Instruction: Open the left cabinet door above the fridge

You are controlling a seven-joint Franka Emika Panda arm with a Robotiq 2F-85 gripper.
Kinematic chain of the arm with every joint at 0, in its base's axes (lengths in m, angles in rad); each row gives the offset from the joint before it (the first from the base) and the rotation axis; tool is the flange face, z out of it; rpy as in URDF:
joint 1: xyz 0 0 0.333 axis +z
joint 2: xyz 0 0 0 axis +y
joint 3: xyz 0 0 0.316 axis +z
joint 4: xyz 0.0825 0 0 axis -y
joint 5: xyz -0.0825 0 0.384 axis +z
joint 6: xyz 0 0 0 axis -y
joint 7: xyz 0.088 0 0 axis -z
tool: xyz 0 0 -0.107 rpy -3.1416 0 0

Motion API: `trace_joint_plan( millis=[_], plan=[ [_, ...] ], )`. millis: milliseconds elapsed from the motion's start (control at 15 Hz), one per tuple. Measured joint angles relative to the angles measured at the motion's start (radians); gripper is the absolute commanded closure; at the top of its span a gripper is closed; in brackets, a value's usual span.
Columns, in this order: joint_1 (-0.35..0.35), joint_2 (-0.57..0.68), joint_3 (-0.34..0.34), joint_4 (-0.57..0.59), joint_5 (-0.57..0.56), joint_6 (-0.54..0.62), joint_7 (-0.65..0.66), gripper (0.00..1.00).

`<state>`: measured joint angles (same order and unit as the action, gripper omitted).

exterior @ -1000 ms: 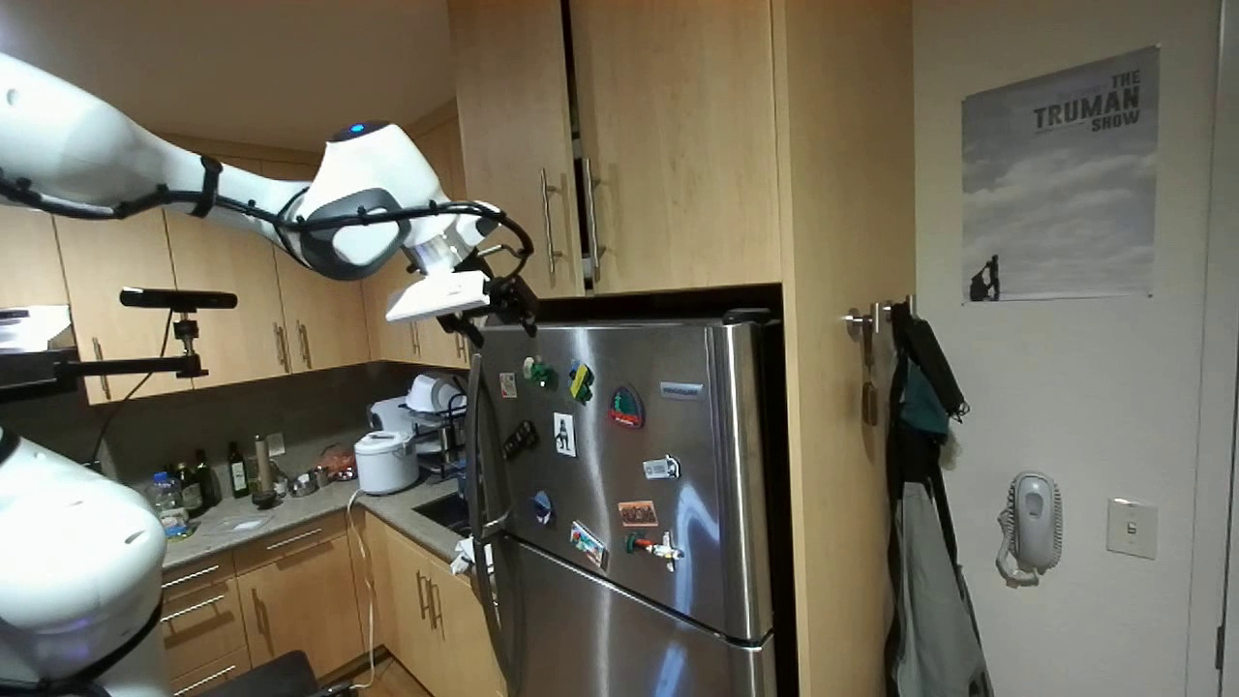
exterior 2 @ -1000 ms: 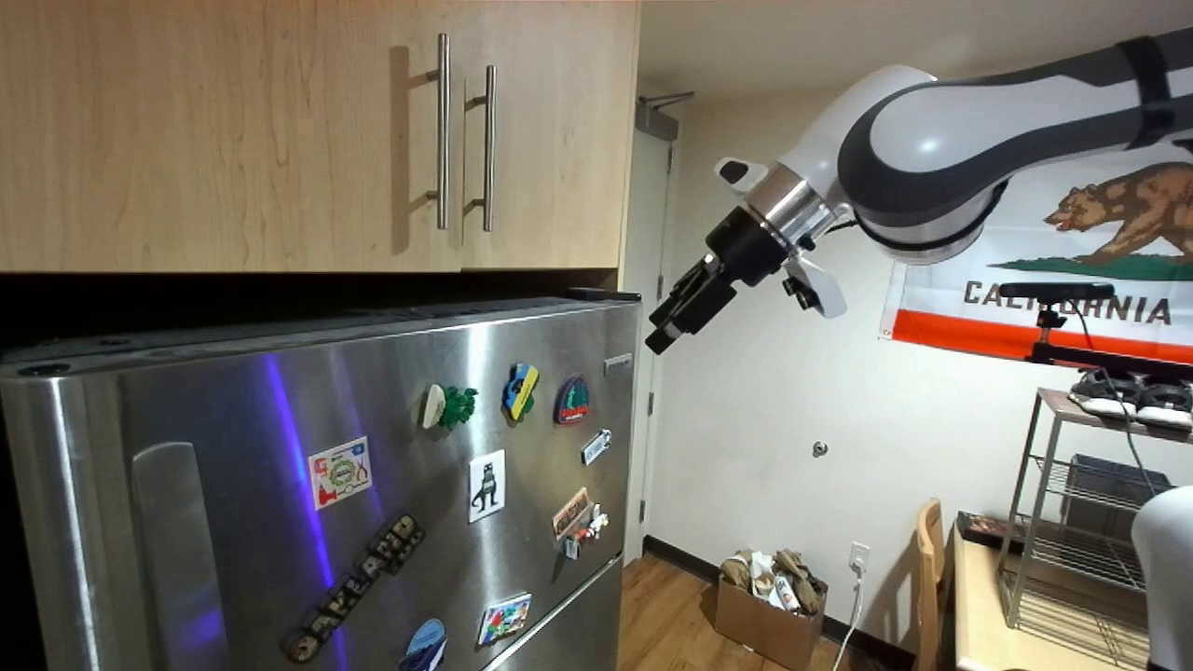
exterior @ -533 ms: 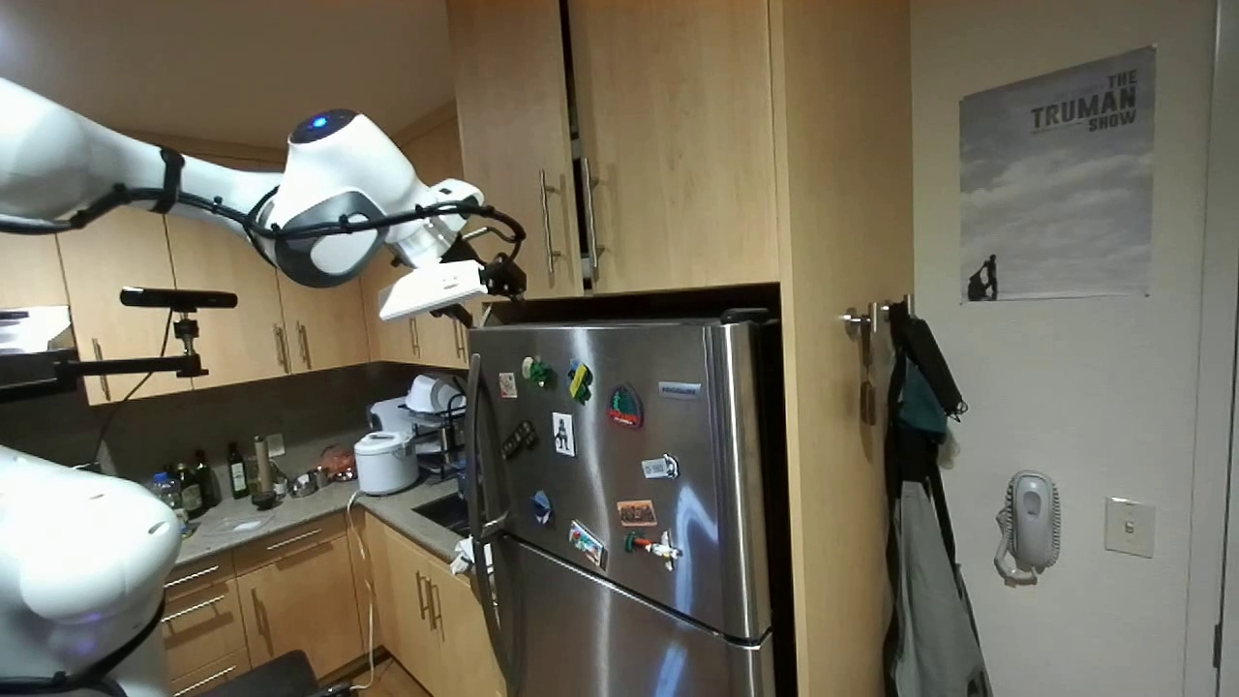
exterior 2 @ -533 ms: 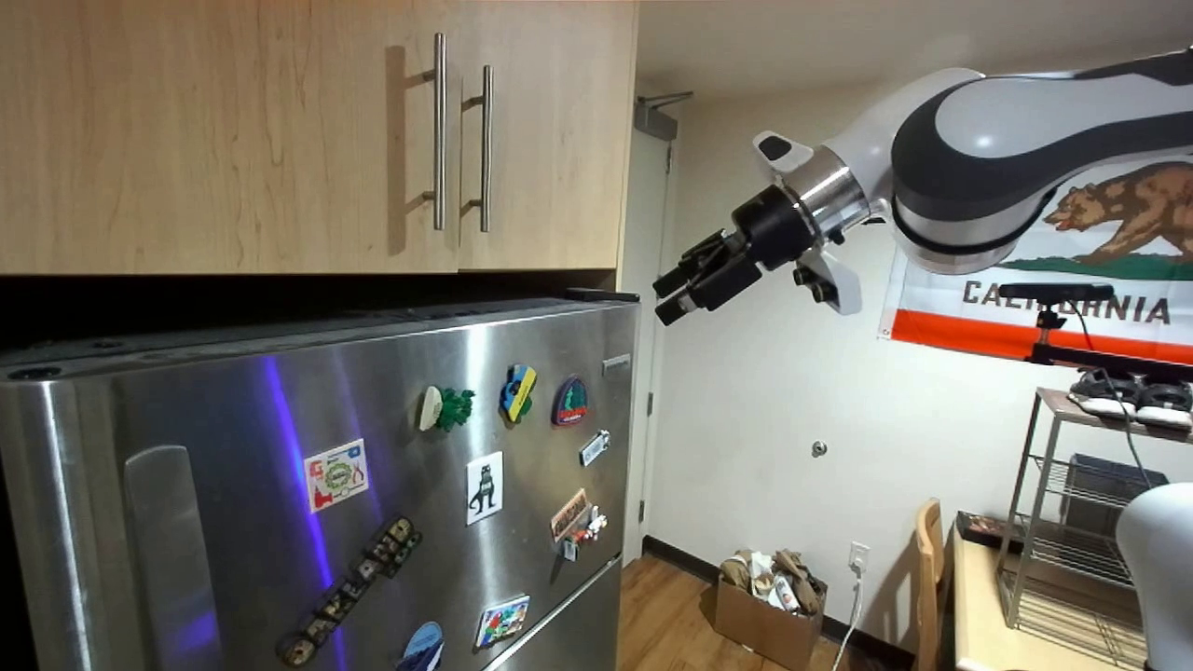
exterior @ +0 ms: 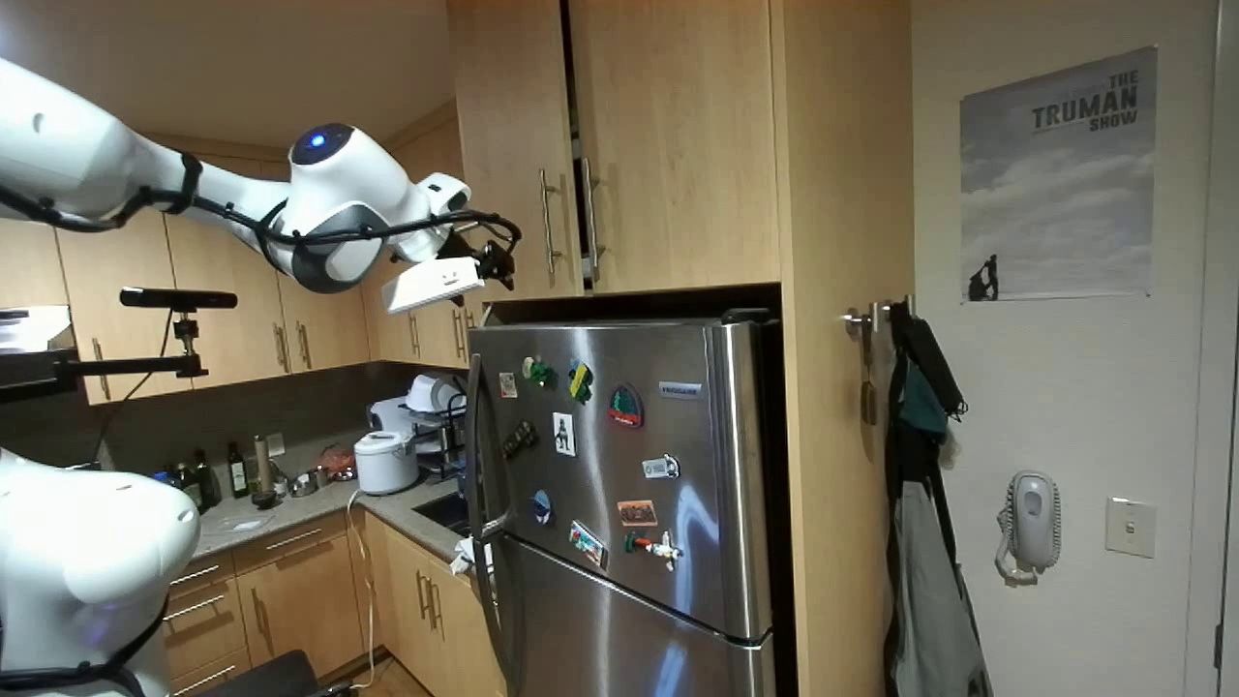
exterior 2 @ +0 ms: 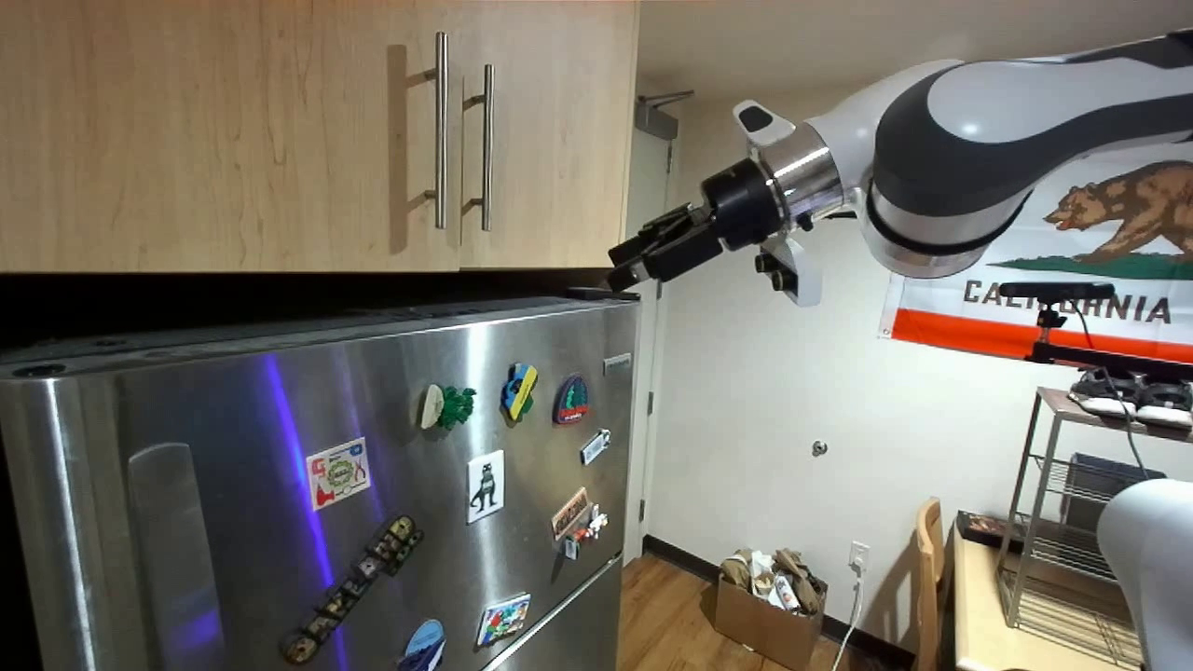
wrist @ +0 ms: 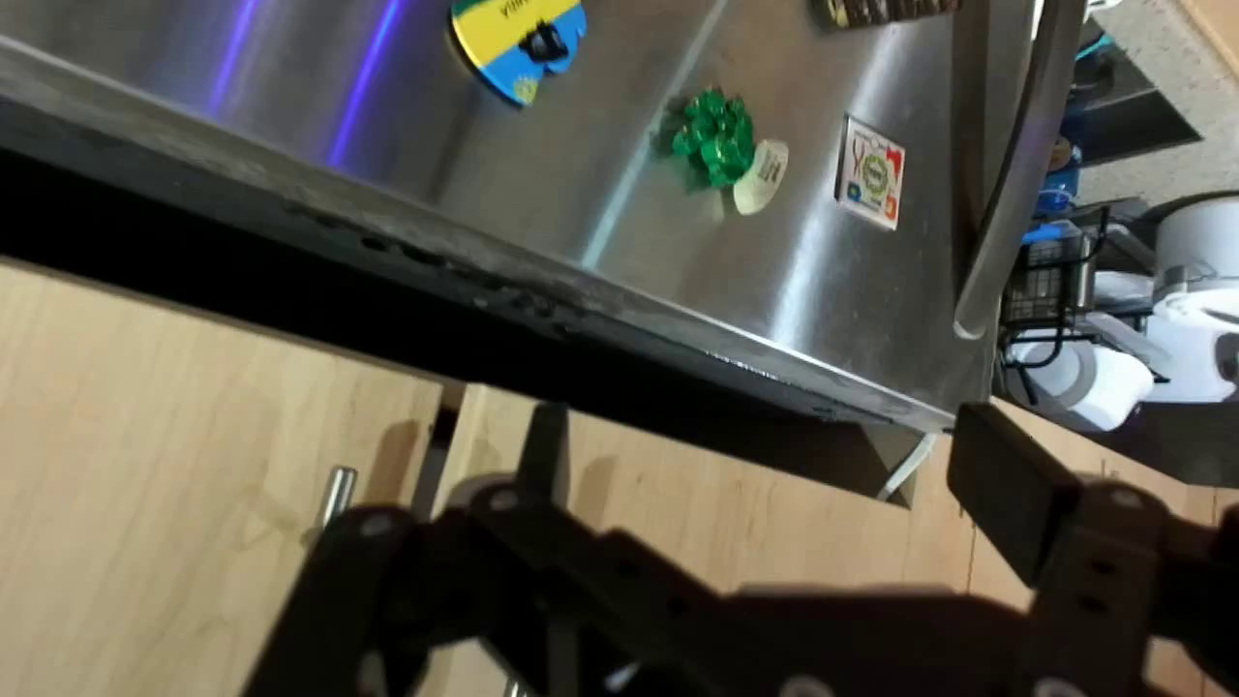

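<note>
Gripper (wrist: pixel 762 426): spread wide, empty | Left cabinet door handle (exterior: pixel 548 227): just beside neighbouring handle (exterior: pixel 590 218) | Risk: sideways drift could catch wrong one

Left cab. door (exterior: pixel 513 126): lt. wood, flat, upright, above fridge (exterior: pixel 610 465), over side w/ its long vert. handle (exterior: pixel 472 436), dark gap btwn door bottom & fridge top. Slim vert. metal bar (exterior: pixel 548 221) near edge twd fridge's middle; dark slit along that edge, can't tell if shut or a bit ajar. Fridge: tall, s/steel, upright, both its doors shut, magnets (exterior: pixel 626 406) all over upper front.
</note>
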<state>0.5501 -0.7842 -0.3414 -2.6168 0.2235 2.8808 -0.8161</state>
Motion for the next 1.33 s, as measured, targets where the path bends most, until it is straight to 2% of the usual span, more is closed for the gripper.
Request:
trace_joint_plan(
  millis=[267,667,1000,1333],
  plan=[
    [0.126,0.081,-0.044,0.072,-0.002,0.131,0.037,0.00],
    [0.272,0.236,-0.132,0.264,-0.009,0.209,0.119,0.00],
    [0.319,0.349,-0.151,0.391,-0.002,0.220,0.126,0.00],
    [0.323,0.369,-0.157,0.404,-0.002,0.220,0.126,0.00]
  ],
)
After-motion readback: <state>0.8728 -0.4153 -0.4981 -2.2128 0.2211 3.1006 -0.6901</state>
